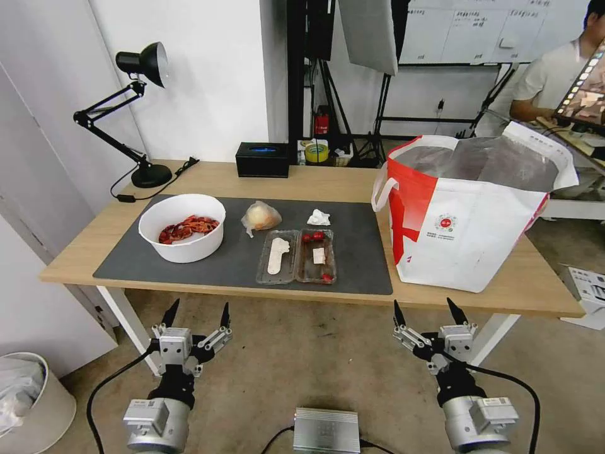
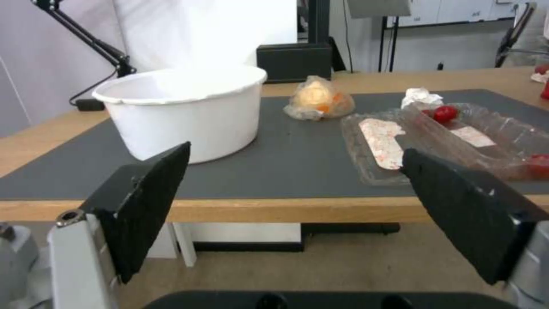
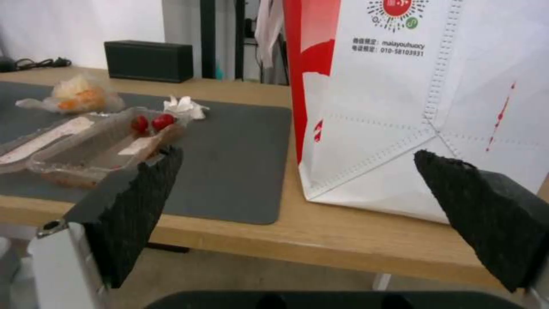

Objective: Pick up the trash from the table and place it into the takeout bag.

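Head view: both tools [image 1: 198,313] [image 1: 430,310] hover spread below table [image 1: 315,180] edge.

Studio-like lab — softbox [image 1: 368,31], light stands [image 1: 384,107], whiteboard [image 1: 479,28].

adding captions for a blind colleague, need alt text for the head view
A wooden table holds a grey mat with a white bowl of red shells, a small clear bag, a crumpled tissue and a clear hinged tray; a takeout bag stands open at right. Left tool and right tool hang open below the table's near edge.
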`<state>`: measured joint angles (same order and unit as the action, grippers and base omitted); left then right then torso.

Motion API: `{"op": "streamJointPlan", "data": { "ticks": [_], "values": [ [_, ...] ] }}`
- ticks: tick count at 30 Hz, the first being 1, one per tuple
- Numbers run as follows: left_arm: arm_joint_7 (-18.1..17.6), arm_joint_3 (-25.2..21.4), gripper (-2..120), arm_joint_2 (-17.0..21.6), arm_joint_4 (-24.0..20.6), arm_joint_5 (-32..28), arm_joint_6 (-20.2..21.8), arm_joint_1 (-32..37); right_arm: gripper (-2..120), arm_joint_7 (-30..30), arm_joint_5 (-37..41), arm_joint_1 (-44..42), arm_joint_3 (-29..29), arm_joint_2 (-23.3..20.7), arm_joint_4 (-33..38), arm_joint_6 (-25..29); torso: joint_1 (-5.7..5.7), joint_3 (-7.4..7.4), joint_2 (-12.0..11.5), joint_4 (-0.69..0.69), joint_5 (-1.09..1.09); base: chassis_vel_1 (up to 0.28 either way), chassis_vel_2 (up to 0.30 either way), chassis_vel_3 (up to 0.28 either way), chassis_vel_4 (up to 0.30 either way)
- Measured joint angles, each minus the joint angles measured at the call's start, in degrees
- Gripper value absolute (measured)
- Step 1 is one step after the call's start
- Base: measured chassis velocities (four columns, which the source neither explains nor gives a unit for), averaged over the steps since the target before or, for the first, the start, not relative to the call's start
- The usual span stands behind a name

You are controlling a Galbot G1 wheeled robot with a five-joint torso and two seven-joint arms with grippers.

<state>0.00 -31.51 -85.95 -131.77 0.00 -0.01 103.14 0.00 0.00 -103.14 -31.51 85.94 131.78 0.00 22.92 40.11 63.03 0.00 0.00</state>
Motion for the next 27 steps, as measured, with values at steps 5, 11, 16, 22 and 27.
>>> {"op": "streamJointPlan", "data": {
  "ticks": [5, 11, 16, 22, 27],
  "values": [
    [0.0, 0.0, 100, 0.0, 0.0, 0.0, 0.0, 0.0, 100, 0.0, 0.0, 0.0, 0.0, 0.0, 0.0, 0.0, 0.0, 0.0, 0.0, 0.0, 0.0, 0.0, 0.0, 0.0, 0.0],
    [0.1, -0.2, 100, 0.2, 0.3, -0.6, 0.0, -0.2, 100, 0.1, 0.1, 0.1, 0.0, -0.2, 0.0, 0.0, 0.0, 0.0, 0.0, 0.0, 0.0, 0.0, 0.0, 0.0, 0.0],
    [1.6, -3.7, 100, 3.2, 4.7, -7.5, -0.7, -3.0, 100, 3.5, 3.3, 3.0, 1.1, -5.4, -3.0, -0.1, 0.0, 0.0, 0.0, 0.0, 0.0, 0.0, 0.0, 0.0, 0.0],
    [3.7, -8.1, 100, 6.9, 10.2, -16.2, -1.6, -6.4, 100, 8.8, 8.2, 7.4, 2.9, -13.6, -7.8, -0.6, 0.0, 0.0, 0.0, 0.0, 0.0, 0.0, 0.0, 0.0, 0.0],
    [5.5, -12.1, 100, 10.3, 15.2, -24.0, -2.4, -9.6, 100, 14.3, 13.3, 12.0, 4.6, -22.0, -12.6, -1.2, 0.0, 0.0, 0.0, 0.0, 0.01, 0.0, 0.0, 0.0, 0.0]
  ]
}}
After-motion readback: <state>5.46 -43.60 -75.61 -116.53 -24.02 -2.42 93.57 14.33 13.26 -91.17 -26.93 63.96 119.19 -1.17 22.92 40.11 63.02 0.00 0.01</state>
